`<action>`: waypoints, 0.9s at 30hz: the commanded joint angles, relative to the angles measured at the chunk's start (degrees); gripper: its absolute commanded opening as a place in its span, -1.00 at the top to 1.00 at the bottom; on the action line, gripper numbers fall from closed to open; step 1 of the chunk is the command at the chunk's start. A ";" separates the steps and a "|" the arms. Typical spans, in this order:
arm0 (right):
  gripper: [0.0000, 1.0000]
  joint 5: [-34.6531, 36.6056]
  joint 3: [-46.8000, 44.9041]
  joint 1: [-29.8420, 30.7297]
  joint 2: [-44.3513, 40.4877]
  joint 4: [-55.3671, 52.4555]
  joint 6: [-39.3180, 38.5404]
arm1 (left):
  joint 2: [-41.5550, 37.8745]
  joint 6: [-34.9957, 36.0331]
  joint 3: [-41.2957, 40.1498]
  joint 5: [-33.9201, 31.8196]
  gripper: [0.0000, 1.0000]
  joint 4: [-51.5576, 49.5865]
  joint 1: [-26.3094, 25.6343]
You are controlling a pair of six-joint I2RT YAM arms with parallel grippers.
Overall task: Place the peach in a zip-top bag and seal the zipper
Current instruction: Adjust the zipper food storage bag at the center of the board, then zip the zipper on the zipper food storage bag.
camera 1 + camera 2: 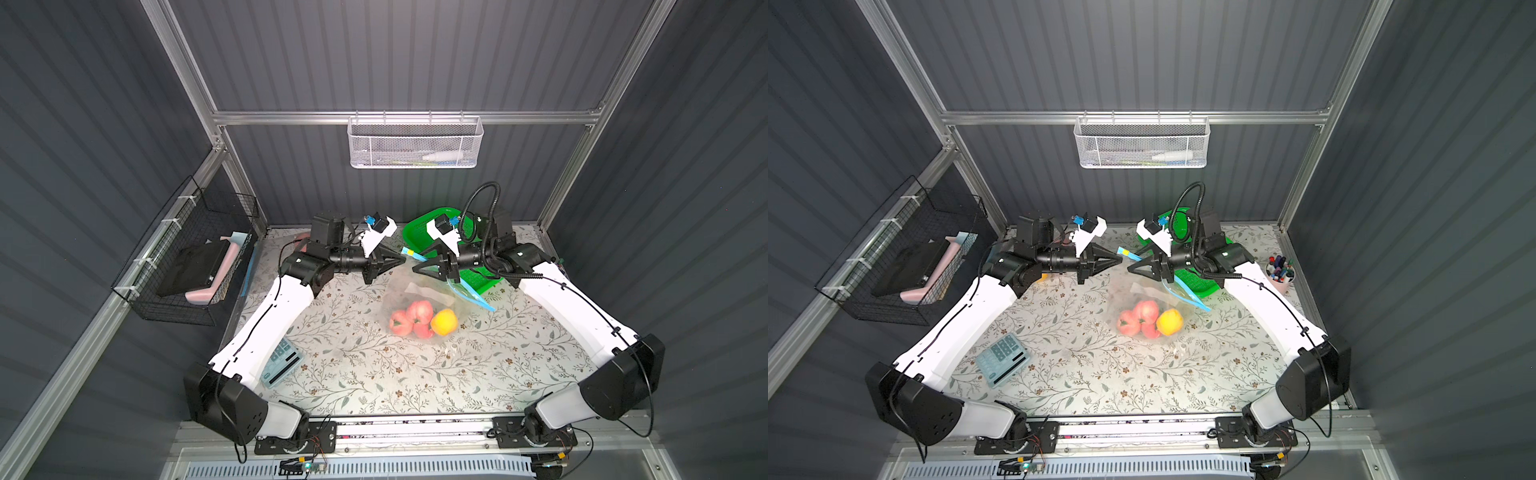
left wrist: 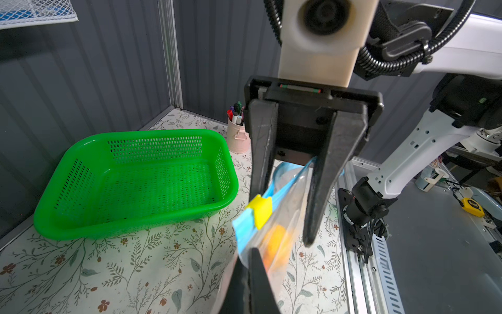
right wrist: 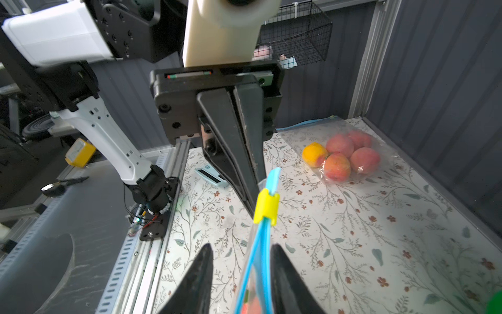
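**Q:** Item one, the peach. Where is it?

**A:** You have the peach (image 1: 419, 311) inside the zip-top bag (image 1: 399, 291), along with two more pink ones and a yellow-orange fruit (image 1: 444, 321). The bag's bottom hangs above the desk (image 1: 374, 374), about mid-width and nearer the back edge than the front.

**Q:** Long axis and heading?

**A:** The long axis is the blue zipper strip (image 1: 478, 298). It runs on a slant from a raised end near the back edge out toward the right edge and the front. The far end does not touch the desk. The yellow slider (image 3: 266, 205) sits at the raised end. Behind it the two tracks stand apart, so the mouth is unsealed and faces up.

**Q:** Pincers?

**A:**
- Your left gripper (image 1: 402, 259) is clenched on the bag's corner, just beside the slider.
- Your right gripper (image 3: 241, 246) is released. Its fingers (image 3: 282, 271) straddle the strip, one on each side, and I cannot tell whether they touch it.

**Q:** Edges and room?

**A:**
- Bare desk runs from the bag to the front edge.
- A green basket (image 2: 152, 133) stands along the back edge, right of centre, just behind the strip.
- A pen cup (image 1: 1281, 272) is by the right edge, near the back right corner.
- A calculator (image 1: 1004, 359) lies near the left edge, beside your left arm (image 1: 266, 316).
- A second bag of fruit (image 3: 350, 160) lies in the back left corner and is mostly hidden under that arm in both top views.
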 commanded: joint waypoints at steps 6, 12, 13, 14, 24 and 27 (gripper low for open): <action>0.08 1.07 4.39 0.41 1.92 2.56 3.60 | -1.91 2.50 -0.30 2.73 1.00 -1.09 0.21; -0.02 2.00 5.98 0.54 3.10 2.58 4.10 | -1.89 3.59 -0.30 3.19 1.00 -2.24 0.21; -0.08 2.60 5.98 0.53 3.06 2.58 4.09 | -1.87 3.86 -0.24 3.37 1.00 -2.47 0.21; -0.12 3.44 6.06 0.57 3.13 2.58 4.08 | -1.85 3.94 -0.21 3.39 1.00 -2.61 0.26; -0.09 0.64 6.21 0.64 2.15 -0.09 0.84 | -2.24 5.01 0.11 2.27 1.00 -3.28 0.22; 0.03 -0.14 6.29 0.81 2.15 -0.63 -0.07 | -2.20 5.80 0.56 2.22 1.00 -4.05 0.21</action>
